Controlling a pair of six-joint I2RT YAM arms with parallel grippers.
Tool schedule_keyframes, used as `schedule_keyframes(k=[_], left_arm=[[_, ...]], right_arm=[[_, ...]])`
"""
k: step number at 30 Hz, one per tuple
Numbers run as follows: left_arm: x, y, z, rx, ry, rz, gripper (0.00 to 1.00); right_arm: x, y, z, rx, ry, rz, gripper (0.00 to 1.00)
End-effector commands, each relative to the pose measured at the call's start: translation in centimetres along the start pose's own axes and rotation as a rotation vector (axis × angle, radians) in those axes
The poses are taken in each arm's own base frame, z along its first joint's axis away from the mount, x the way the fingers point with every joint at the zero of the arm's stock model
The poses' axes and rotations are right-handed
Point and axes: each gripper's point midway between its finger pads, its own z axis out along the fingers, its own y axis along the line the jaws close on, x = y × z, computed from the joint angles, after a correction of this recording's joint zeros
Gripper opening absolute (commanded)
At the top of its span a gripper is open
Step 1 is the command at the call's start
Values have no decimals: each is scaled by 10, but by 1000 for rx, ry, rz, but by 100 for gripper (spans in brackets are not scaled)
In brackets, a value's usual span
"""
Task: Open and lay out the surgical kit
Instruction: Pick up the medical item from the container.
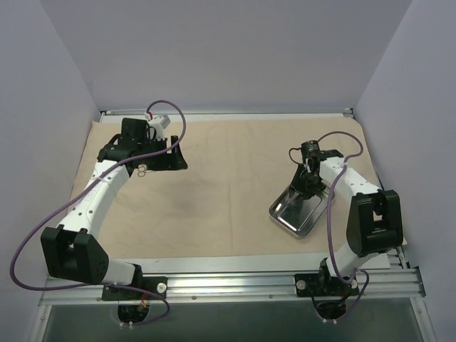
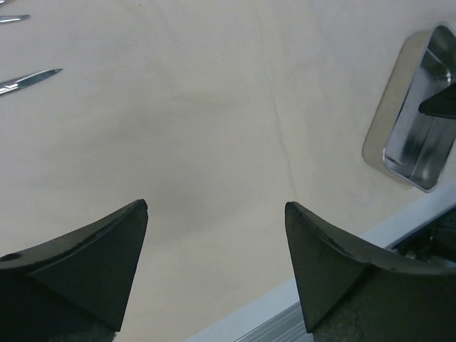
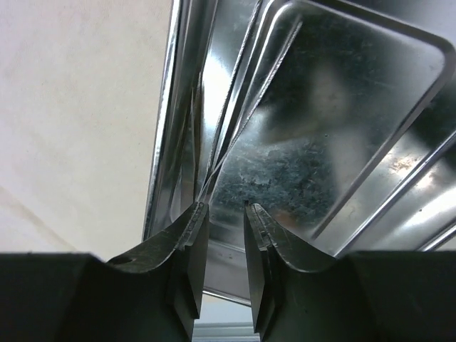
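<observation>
The surgical kit's beige cloth wrap (image 1: 228,178) lies spread flat over the table. Its shiny steel tray (image 1: 296,212) sits on the cloth at the right. My right gripper (image 1: 308,187) points down into the tray's far end. In the right wrist view its jaws (image 3: 226,206) stand a narrow gap apart over the tray floor (image 3: 342,107), nothing showing between them. Thin metal instruments (image 3: 221,135) lie along the tray's left wall by the left fingertip. My left gripper (image 1: 178,157) hovers wide open (image 2: 216,206) at the far left, near two instruments (image 2: 28,80) on the cloth.
An aluminium rail (image 1: 235,281) with both arm bases runs along the near edge, with a white strip of tabletop (image 2: 335,256) before it. Grey-violet walls enclose the back and sides. Purple cables (image 1: 43,228) loop off both arms.
</observation>
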Motion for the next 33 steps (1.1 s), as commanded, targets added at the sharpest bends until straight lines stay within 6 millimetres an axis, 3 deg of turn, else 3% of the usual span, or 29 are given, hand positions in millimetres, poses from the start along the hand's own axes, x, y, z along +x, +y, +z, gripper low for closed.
schedule_keyframes(k=[1, 3, 6, 14, 23, 26, 30, 33], left_arm=[[-19, -27, -5, 85, -47, 78, 81], [-21, -34, 3, 83, -19, 96, 80], [-21, -34, 5, 81, -14, 92, 80], [-21, -28, 1, 45, -15, 98, 80], [-20, -24, 4, 31, -10, 95, 80], [-21, -25, 4, 34, -11, 95, 80], [-20, -23, 6, 30, -3, 94, 79], [-18, -22, 7, 36, 2, 85, 79]], right_arm=[[-8, -15, -6, 65, -82, 66, 28], [-15, -23, 7, 97, -82, 76, 39], [-19, -30, 15, 129, -65, 82, 41], [-53, -36, 31, 143, -82, 85, 38], [-53, -37, 52, 142, -31, 90, 37], [-51, -36, 52, 132, -19, 90, 36], [-55, -35, 30, 103, -69, 86, 36], [-54, -39, 32, 109, -54, 79, 36]])
